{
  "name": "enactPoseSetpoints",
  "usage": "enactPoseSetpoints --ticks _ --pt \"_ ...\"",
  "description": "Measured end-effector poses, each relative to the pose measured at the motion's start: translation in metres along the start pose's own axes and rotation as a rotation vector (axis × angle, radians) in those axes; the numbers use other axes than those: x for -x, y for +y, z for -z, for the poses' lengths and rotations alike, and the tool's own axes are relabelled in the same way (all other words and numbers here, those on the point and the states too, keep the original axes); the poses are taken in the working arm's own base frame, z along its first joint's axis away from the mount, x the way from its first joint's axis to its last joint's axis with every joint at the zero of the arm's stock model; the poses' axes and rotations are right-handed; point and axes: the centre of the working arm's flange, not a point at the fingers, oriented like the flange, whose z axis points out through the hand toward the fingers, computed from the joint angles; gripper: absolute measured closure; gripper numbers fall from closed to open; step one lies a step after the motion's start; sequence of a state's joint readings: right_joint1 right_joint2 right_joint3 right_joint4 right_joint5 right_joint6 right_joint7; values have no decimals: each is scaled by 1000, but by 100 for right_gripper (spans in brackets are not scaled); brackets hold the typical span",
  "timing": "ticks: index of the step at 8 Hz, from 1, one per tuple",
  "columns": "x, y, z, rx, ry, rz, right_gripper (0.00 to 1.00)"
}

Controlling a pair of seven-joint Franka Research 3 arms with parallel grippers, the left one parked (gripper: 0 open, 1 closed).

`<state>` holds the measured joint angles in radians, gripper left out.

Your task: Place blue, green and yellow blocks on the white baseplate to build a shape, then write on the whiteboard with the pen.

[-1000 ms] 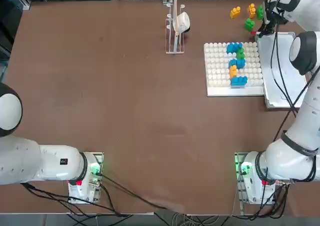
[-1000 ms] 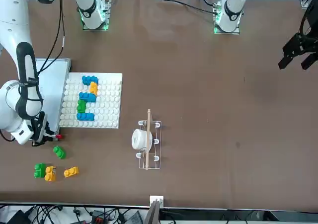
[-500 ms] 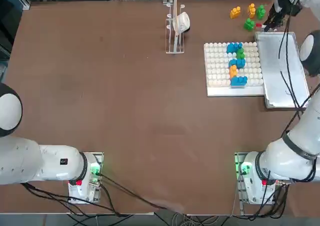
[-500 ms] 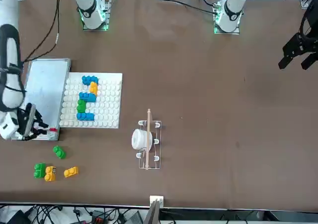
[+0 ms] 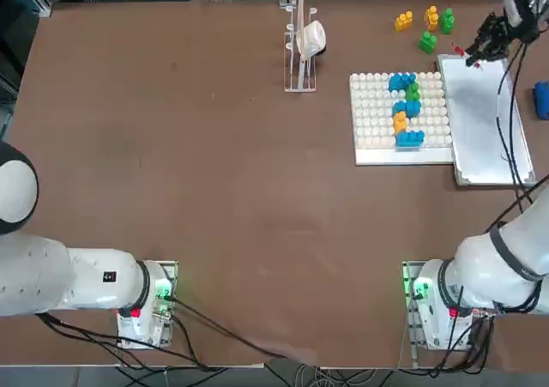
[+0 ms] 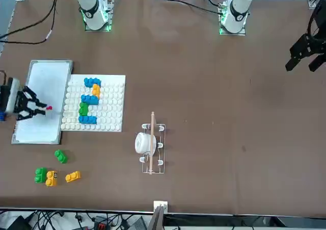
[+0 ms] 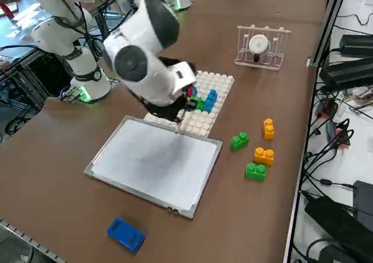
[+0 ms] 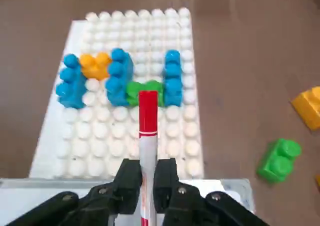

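My right gripper (image 8: 146, 178) is shut on the pen (image 8: 148, 121), a slim white marker whose red end points toward the white baseplate (image 8: 150, 30). In the front view the gripper (image 6: 31, 109) hovers over the far half of the whiteboard (image 6: 43, 87), with the pen (image 6: 47, 107) sticking out toward the baseplate (image 6: 109, 112). A joined shape of blue (image 8: 119, 75), green (image 8: 142, 90) and orange-yellow (image 8: 95, 65) blocks sits on the plate. Several loose blocks lie beyond it: green (image 5: 426, 40), green (image 5: 447, 20), orange (image 5: 403, 20) and orange (image 5: 431, 16).
A chunky blue oblong object (image 7: 125, 235) lies on the table past the whiteboard (image 7: 154, 161), at the robot's right. A small clear rack holding a white object (image 5: 302, 48) stands left of the baseplate (image 5: 373, 117). The parked left arm stays at the near left.
My right gripper, still holding the pen, has moved from the table by the whiteboard's far end, near the loose blocks, to a spot above the whiteboard. The blocks have not moved.
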<state>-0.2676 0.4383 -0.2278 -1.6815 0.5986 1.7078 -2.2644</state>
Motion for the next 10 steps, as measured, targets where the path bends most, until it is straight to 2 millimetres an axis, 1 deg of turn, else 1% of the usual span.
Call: enactPoseSetpoints --ticks 2,4,5,6,8,9,10 --pt "32 -36 9 -3 153 38 82" --pt "67 -71 18 21 255 55 82" --pt "86 -85 17 36 294 61 82" --pt "105 -95 8 45 336 64 82" --pt "138 -109 -15 54 395 55 82" --pt "151 -114 -23 60 413 50 82" --pt "163 -118 -26 72 425 47 82"
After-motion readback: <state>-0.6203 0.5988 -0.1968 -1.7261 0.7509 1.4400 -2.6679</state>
